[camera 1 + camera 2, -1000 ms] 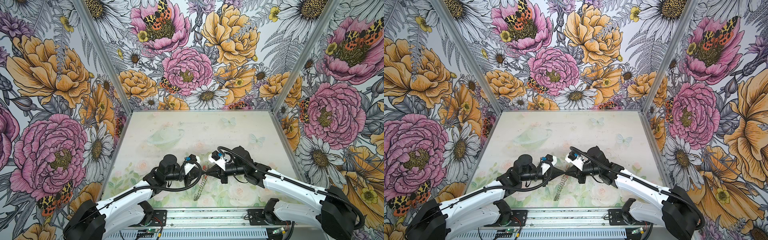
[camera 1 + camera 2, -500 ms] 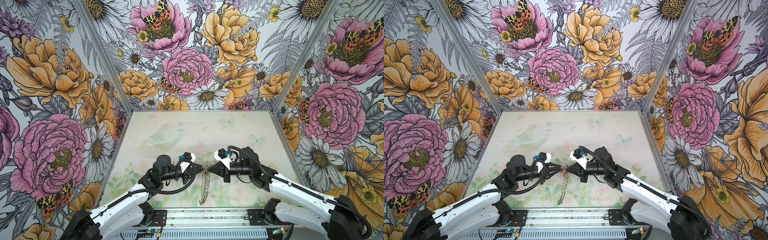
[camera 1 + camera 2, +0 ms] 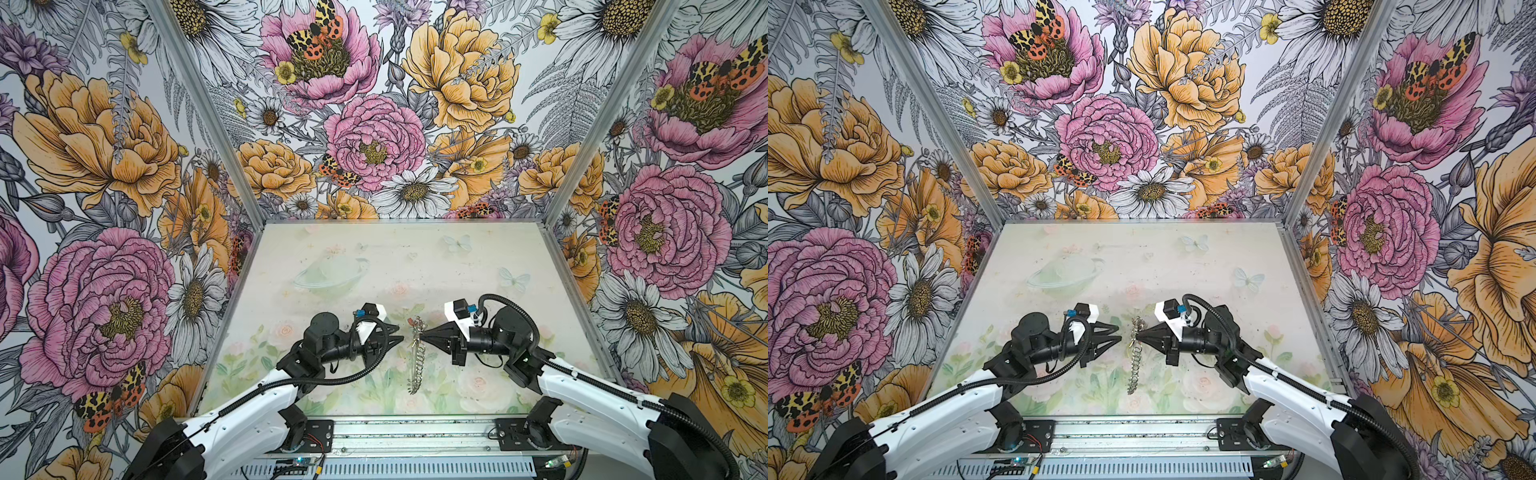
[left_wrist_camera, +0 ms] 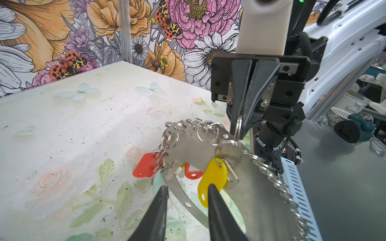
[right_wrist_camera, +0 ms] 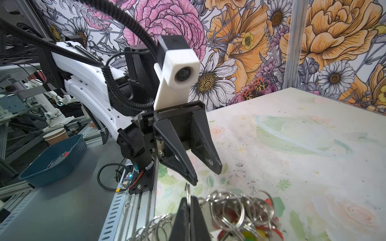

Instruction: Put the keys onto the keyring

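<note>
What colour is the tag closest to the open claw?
Yellow. The tag by the left gripper shows best in the left wrist view.

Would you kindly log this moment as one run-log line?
left gripper: open, empty | right gripper: shut on keyring | yellow tag: hangs from keyring

keyring [image 3: 417, 358] right of left gripper [image 3: 400, 335]

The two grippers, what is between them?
The keyring hangs edge-on between the open left gripper and the shut right gripper, which pinches one of its rings, seen in both top views.
</note>
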Robot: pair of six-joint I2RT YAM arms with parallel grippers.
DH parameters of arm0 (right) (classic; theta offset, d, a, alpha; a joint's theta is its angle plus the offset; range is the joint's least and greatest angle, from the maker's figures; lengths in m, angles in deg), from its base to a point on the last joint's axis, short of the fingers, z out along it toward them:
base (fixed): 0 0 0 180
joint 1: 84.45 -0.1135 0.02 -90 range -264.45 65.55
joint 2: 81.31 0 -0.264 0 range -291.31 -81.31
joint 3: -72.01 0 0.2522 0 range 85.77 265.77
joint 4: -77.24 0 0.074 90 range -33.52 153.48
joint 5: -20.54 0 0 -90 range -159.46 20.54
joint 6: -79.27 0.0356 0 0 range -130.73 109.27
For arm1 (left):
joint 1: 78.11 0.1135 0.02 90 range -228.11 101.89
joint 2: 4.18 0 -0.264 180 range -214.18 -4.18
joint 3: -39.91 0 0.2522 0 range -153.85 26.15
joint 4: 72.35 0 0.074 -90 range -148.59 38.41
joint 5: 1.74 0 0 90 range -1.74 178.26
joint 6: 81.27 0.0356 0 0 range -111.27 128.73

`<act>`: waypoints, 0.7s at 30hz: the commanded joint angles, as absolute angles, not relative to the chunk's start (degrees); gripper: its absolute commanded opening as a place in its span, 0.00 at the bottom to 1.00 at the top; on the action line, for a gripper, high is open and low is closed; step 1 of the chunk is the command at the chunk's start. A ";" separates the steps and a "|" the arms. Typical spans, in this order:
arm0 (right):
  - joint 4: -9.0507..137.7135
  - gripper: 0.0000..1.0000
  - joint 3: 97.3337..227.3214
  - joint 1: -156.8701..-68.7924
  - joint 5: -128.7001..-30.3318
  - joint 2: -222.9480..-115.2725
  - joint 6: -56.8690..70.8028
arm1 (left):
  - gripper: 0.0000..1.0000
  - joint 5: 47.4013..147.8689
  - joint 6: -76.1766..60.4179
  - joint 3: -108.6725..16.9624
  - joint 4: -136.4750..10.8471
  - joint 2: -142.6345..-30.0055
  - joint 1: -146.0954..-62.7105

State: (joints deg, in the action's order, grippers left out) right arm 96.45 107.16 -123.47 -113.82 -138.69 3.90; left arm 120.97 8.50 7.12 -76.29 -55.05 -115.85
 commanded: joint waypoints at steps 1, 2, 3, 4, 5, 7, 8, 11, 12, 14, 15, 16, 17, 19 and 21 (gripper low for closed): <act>106.94 0.00 106.62 -123.28 -113.03 -139.14 6.51 | 0.36 116.87 7.18 8.04 -79.18 -55.24 -115.69; 106.95 0.00 106.54 -123.26 -112.65 -138.97 6.37 | 0.38 114.89 6.25 8.40 -79.74 -55.24 -115.65; 106.99 0.00 106.45 -123.25 -112.18 -138.85 6.12 | 0.41 112.91 4.93 8.73 -80.12 -55.24 -115.65; 106.59 0.00 106.41 -123.13 -111.32 -138.76 5.84 | 0.44 110.81 3.22 8.79 -79.99 -55.46 -115.69; 104.97 0.00 106.84 -122.97 -110.61 -138.72 5.34 | 0.45 109.07 1.39 8.57 -79.45 -55.83 -115.51; 99.48 0.00 108.21 -122.86 -108.77 -138.62 3.44 | 0.46 106.52 -1.30 8.15 -77.97 -56.83 -115.48; 94.98 0.00 109.17 -122.91 -107.40 -138.60 2.26 | 0.46 104.99 -2.37 7.88 -76.59 -57.23 -115.47; 86.83 0.00 110.48 -123.02 -104.35 -139.29 0.16 | 0.46 99.61 -5.31 8.02 -73.39 -57.20 -115.37; 84.91 0.00 110.86 -123.21 -103.49 -139.71 -0.25 | 0.46 97.85 -6.11 8.24 -72.61 -56.86 -115.38; 80.77 0.00 112.35 -123.61 -101.30 -141.36 -1.20 | 0.46 95.19 -7.72 8.19 -70.20 -56.31 -115.30; 79.14 0.00 113.13 -123.98 -100.40 -142.32 -1.52 | 0.46 94.55 -8.30 8.00 -68.84 -56.06 -115.29; 77.70 0.00 113.96 -124.33 -99.24 -143.30 -1.83 | 0.46 93.97 -8.97 7.51 -67.19 -55.81 -115.25; 77.00 0.00 114.68 -124.74 -98.38 -144.35 -1.96 | 0.46 93.92 -9.64 7.02 -65.67 -55.56 -115.31; 77.01 0.00 115.79 -125.35 -96.65 -146.35 -1.71 | 0.45 94.06 -11.35 6.04 -63.02 -55.12 -115.69; 77.39 0.00 116.92 -125.81 -95.22 -148.63 -1.09 | 0.44 94.74 -13.22 5.26 -60.84 -54.42 -116.96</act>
